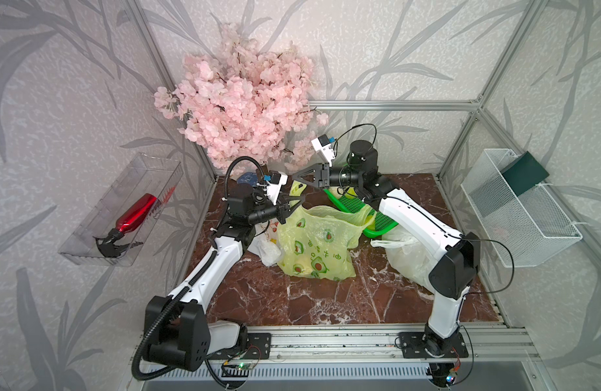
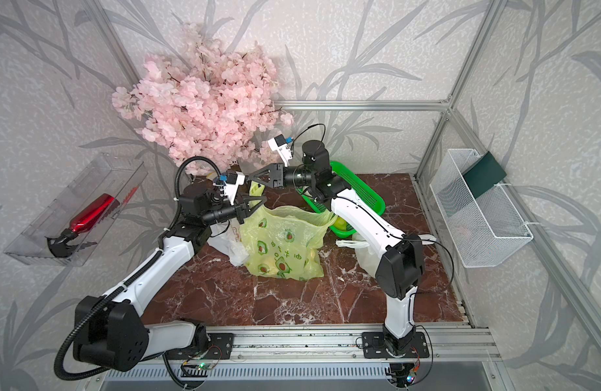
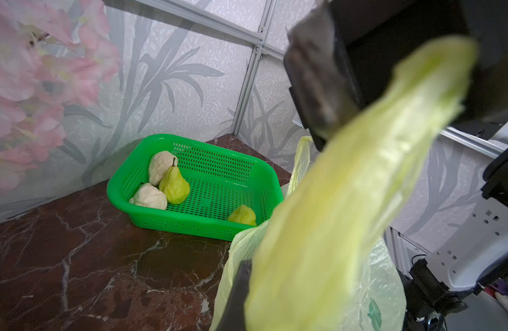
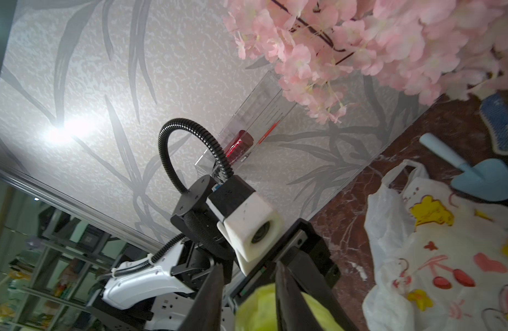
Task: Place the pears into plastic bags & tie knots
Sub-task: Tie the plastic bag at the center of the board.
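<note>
Left gripper (image 1: 297, 203): clamped on a handle (image 1: 296, 188) of the avocado-print bag (image 1: 317, 247), lifted mid-table.
Right gripper (image 1: 295, 177): jaws parted at that handle's top.
Knot: judged not yet tied.
Pears (image 3: 174, 184): several left in the green basket (image 3: 195, 138).

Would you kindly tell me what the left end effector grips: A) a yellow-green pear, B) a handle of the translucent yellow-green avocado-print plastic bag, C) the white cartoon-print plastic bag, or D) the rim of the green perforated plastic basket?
B: the left end effector is shut on the handle of the translucent yellow-green avocado-print plastic bag; in the left wrist view the handle runs between its fingers.
</note>
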`<state>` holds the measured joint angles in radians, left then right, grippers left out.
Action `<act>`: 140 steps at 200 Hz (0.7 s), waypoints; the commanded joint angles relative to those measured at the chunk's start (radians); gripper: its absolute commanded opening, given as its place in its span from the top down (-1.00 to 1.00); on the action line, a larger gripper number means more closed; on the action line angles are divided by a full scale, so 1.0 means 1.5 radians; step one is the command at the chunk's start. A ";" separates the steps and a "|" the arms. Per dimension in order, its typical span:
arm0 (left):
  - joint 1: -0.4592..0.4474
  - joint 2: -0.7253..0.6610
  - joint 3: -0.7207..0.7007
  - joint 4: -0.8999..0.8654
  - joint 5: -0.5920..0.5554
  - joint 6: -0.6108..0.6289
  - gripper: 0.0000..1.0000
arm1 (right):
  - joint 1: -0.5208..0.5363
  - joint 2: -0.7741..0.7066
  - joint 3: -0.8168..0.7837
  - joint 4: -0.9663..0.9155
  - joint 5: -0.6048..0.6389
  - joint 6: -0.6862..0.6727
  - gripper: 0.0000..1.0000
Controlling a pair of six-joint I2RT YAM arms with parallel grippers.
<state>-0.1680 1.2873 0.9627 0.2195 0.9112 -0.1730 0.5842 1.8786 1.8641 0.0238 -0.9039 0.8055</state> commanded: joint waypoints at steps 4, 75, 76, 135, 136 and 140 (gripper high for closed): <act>0.005 -0.004 0.021 -0.058 -0.075 0.027 1.00 | -0.064 -0.066 -0.011 -0.078 0.058 -0.080 -0.06; 0.017 -0.018 0.020 -0.079 -0.111 0.018 1.00 | -0.259 -0.272 -0.298 -0.111 0.207 -0.160 -0.49; 0.016 -0.018 0.020 -0.080 -0.112 0.018 1.00 | -0.262 -0.274 -0.303 -0.110 0.207 -0.160 -0.50; 0.017 -0.019 0.026 -0.097 -0.113 0.013 1.00 | -0.247 -0.394 -0.522 -0.003 0.186 -0.145 -0.76; 0.017 -0.020 0.026 -0.097 -0.113 0.012 1.00 | -0.244 -0.396 -0.524 -0.002 0.187 -0.145 -0.77; 0.017 -0.020 0.027 -0.097 -0.112 0.012 1.00 | -0.238 -0.402 -0.535 0.004 0.191 -0.143 -0.77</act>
<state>-0.1474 1.2842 0.9661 0.0818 0.7475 -0.1532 0.1802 1.3529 1.1343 -0.0563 -0.6285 0.5972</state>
